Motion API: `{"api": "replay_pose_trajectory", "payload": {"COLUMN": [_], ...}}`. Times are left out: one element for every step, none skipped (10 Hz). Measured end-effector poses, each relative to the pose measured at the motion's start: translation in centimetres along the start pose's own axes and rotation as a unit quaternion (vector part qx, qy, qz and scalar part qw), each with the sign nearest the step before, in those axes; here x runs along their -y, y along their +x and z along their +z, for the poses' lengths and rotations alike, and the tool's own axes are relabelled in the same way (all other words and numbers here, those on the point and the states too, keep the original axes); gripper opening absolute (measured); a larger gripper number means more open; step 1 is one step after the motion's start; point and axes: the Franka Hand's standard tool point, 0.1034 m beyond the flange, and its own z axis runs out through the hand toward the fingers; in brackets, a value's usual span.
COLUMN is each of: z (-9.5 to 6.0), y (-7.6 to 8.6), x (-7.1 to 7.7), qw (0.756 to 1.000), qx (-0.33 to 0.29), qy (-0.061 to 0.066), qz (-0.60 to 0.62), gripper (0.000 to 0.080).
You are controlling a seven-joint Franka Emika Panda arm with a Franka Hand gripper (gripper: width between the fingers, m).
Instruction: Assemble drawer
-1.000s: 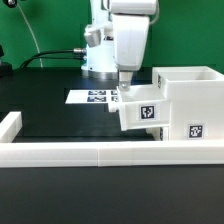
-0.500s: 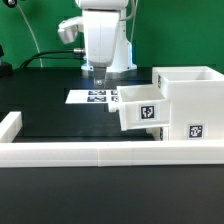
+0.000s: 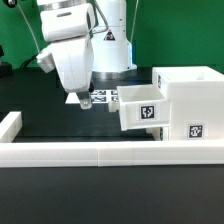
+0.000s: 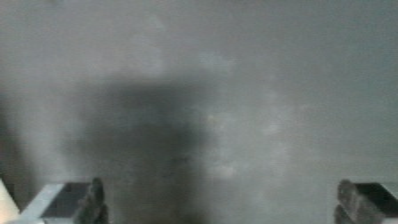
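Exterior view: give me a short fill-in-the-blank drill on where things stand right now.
1. The hand holds ____.
2. The small tray sticks out of the ____.
3. The marker board lies flat on the ____ mat.
4. The border wall is coloured ____.

Missing words: nothing; housing; black; white
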Motion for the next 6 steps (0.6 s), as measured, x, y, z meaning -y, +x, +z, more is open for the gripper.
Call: {"api": "replay_pose_trajectory", "payload": {"z": [0.5, 0.9, 1.0, 1.1, 1.2, 1.3], "y": [0.1, 1.0, 2.0, 3.1, 3.8, 4.7], "x": [-0.3, -0.4, -0.5, -0.6, -0.6, -0.7], "qw": [1.0, 1.0, 0.999, 0.999, 0.998, 0.997], "qx": [-0.009, -0.012, -0.012, -0.013, -0.014, -0.015], "qy": [0.003, 0.005, 0.006, 0.007, 0.008, 0.009], "qz": [0.009, 0.021, 0.037, 0.048, 0.062, 0.071], "gripper": [0.0649, 0.0649, 0.0649, 0.0649, 0.0649, 0.0649]}}
